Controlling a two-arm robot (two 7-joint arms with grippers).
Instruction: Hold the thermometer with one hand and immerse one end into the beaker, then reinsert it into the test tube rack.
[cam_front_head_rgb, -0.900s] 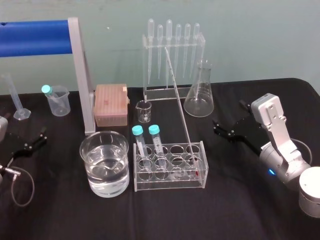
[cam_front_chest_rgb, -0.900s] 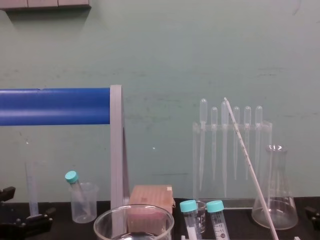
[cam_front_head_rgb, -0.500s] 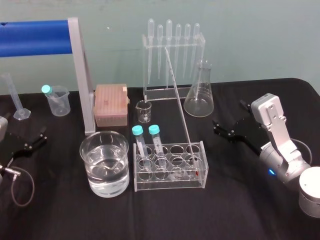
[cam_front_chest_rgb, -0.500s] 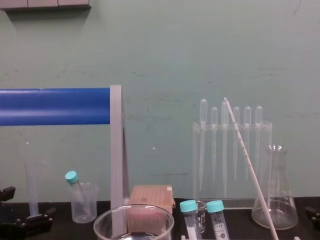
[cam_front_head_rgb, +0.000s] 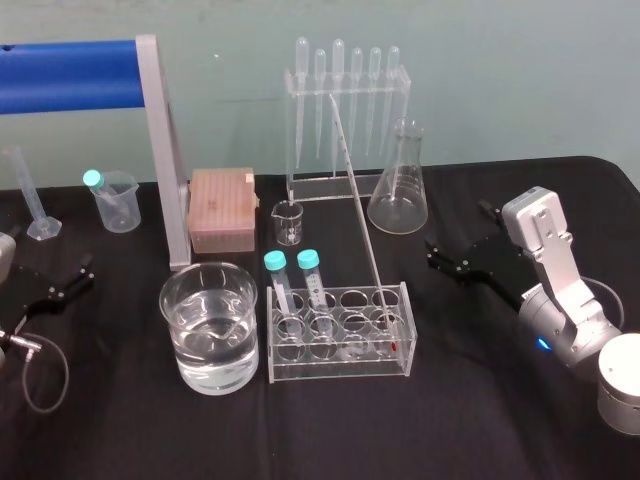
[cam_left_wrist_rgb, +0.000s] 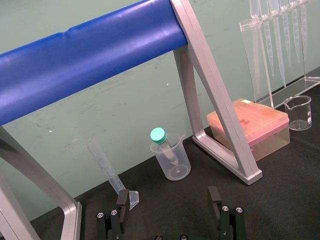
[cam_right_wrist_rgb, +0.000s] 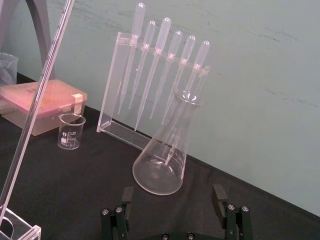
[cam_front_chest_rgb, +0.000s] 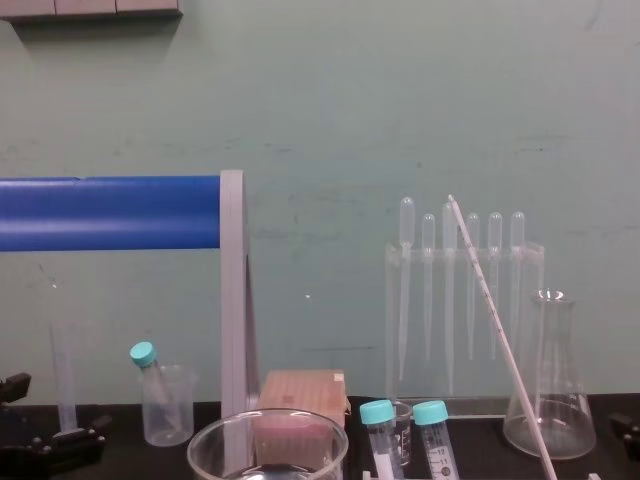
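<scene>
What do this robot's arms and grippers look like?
The right arm has boxy silver-white casing over rounded grey joints, with a small blue light. The right gripper and left gripper are both black, each with two flat fingers fixed by small screws. A thin grey cable loops beside the left one.

Silver right arm (cam_front_head_rgb: 556, 292); black fingers (cam_front_head_rgb: 448, 262); thin looped cable (cam_front_head_rgb: 45, 378).

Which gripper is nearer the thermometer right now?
Right. The right gripper sits right of the thermometer; the left gripper rests far left, beyond the beaker.
</scene>
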